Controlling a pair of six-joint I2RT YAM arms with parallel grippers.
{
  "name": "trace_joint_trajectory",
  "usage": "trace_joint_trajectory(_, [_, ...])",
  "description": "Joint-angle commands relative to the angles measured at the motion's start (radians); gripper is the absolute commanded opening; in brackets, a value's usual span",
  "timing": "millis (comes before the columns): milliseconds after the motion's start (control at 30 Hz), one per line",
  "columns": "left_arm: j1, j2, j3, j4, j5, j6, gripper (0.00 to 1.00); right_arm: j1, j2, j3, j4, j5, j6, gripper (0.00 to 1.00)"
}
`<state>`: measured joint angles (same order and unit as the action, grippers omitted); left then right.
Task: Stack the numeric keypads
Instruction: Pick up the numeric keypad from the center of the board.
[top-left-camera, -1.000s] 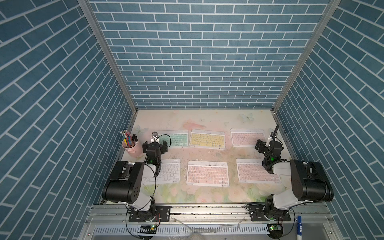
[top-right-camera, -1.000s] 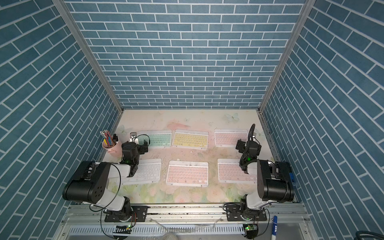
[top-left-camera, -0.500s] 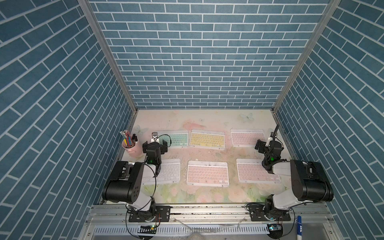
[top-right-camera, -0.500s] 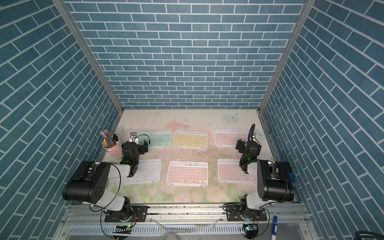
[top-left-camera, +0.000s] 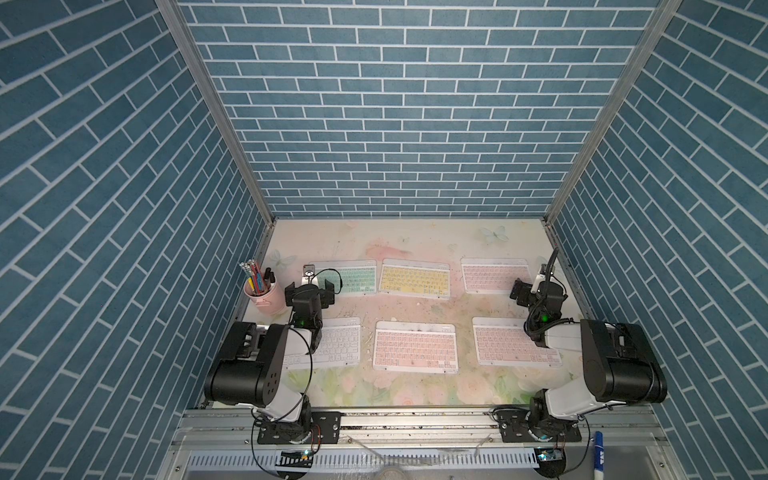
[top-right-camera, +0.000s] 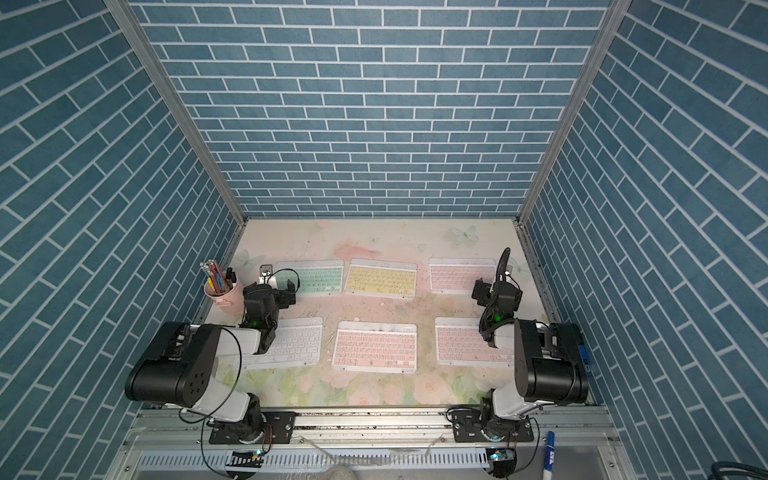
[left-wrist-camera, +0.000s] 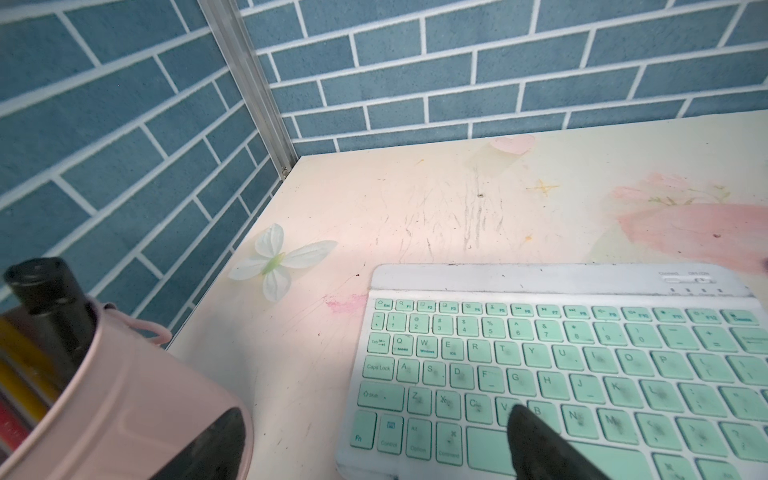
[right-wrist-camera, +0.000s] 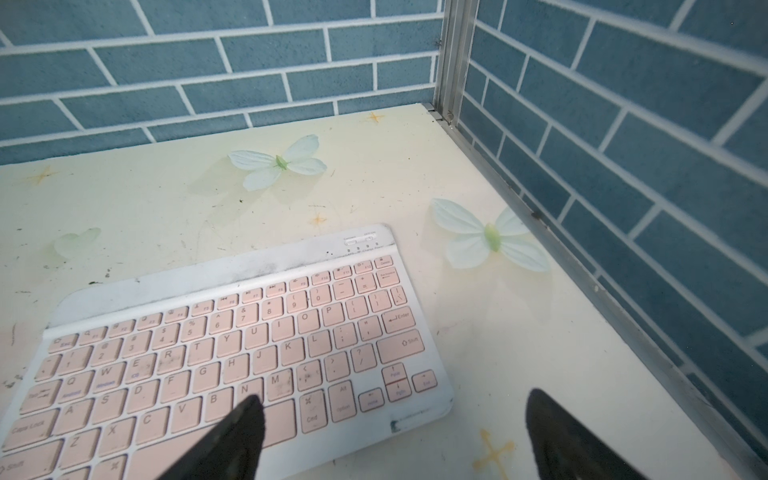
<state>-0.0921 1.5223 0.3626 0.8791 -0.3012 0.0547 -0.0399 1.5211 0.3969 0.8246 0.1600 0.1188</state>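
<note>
- In both top views, six keypads lay flat and apart on the bench (top-left-camera: 415, 237), in two rows of three, none stacked
- Far row: the green keypad (top-left-camera: 353, 280), the yellow keypad (top-left-camera: 415, 277) and the far pink keypad (top-left-camera: 494, 274)
- Near row, closer to the arms: the white keypad (top-left-camera: 338, 343), the middle pink keypad (top-left-camera: 415, 345) and the near pink keypad (top-left-camera: 511, 343)
- A pink pencil cup (top-left-camera: 266, 297) stood at the bench's left edge
- The left claw (top-left-camera: 309, 289) hung over the green keypad's left end; the right claw (top-left-camera: 534, 286) hung by the far pink keypad's right end
- In the left wrist view, the left claw (left-wrist-camera: 374, 411) stood wide with nothing in it; one finger (left-wrist-camera: 226, 440) showed in front of the pencil cup, the other (left-wrist-camera: 540, 444) over the green keypad's lowest key rows
- In the right wrist view, the right claw (right-wrist-camera: 395, 395) stood wide and held nothing; one finger (right-wrist-camera: 237, 436) was over the far pink keypad's lower keys, the other (right-wrist-camera: 557, 436) over bare bench past its right edge
- Neither claw touched a keypad
</note>
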Motion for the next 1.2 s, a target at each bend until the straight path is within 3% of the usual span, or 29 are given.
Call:
trace_joint_trajectory(0, [-0.004, -0.084, 0.045, -0.102, -0.078, -0.015, 0.9, 0.007, -0.019, -0.001, 0.003, -0.006, -0.042, 0.89])
trace_joint_trajectory(100, [-0.034, -0.239, 0.114, -0.321, -0.122, -0.021, 0.86, 0.033, -0.193, 0.13, -0.376, 0.043, -0.016, 0.85])
trace_joint_trajectory(200, [-0.041, -0.331, 0.248, -0.621, -0.043, -0.163, 0.83, 0.051, -0.306, 0.264, -0.679, 0.042, 0.069, 0.83])
trace_joint_trajectory(367, [-0.161, -0.38, 0.402, -0.984, 0.046, -0.344, 0.81, 0.2, -0.42, 0.337, -0.949, 0.102, 0.154, 0.81])
trace_joint_trajectory(600, [-0.389, -0.493, 0.432, -1.335, 0.137, -0.461, 0.82, 0.43, -0.524, 0.318, -1.226, -0.036, 0.265, 0.77])
trace_joint_trajectory(733, [-0.474, -0.582, 0.339, -1.361, 0.245, -0.571, 0.9, 0.528, -0.576, 0.258, -1.283, -0.123, 0.359, 0.75])
trace_joint_trajectory(967, [-0.632, -0.627, 0.228, -1.399, 0.266, -0.677, 0.9, 0.689, -0.608, 0.175, -1.337, -0.154, 0.472, 0.75])
trace_joint_trajectory(1167, [-0.68, -0.624, 0.213, -1.413, 0.257, -0.688, 0.9, 0.782, -0.568, 0.139, -1.296, -0.15, 0.528, 0.74])
